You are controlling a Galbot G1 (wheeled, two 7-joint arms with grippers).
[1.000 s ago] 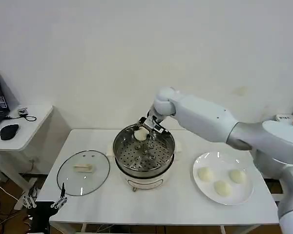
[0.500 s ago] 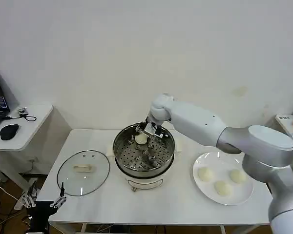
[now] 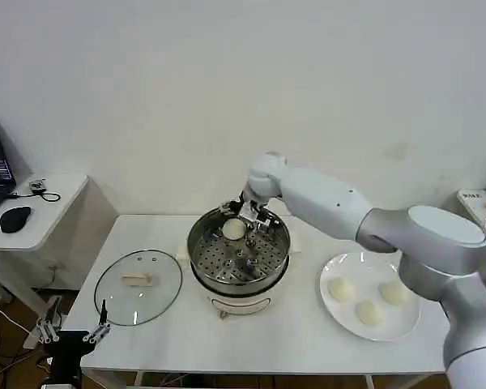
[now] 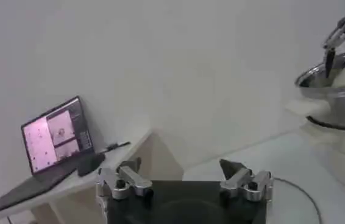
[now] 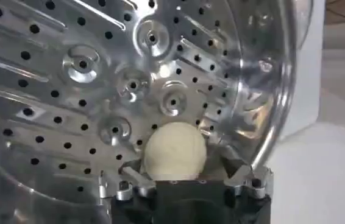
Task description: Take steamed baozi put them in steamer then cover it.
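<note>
Fingers of the right gripper (image 3: pixel 243 217) stand spread on either side of one baozi (image 5: pixel 174 152) — the bun rests on the perforated tray (image 5: pixel 99 79) inside the steamer (image 3: pixel 238 258), toward its far wall, with the pads apart from the dough in the right wrist view. Beyond the pot, three more baozi (image 3: pixel 370 311) lie on a white plate (image 3: pixel 340 316) to the right, and the cover (image 3: pixel 138 285) lies flat on the table (image 3: pixel 300 340) to the left. Well above the table's front left corner, the left gripper (image 4: pixel 184 182) points level with its jaws open — holding nothing.
</note>
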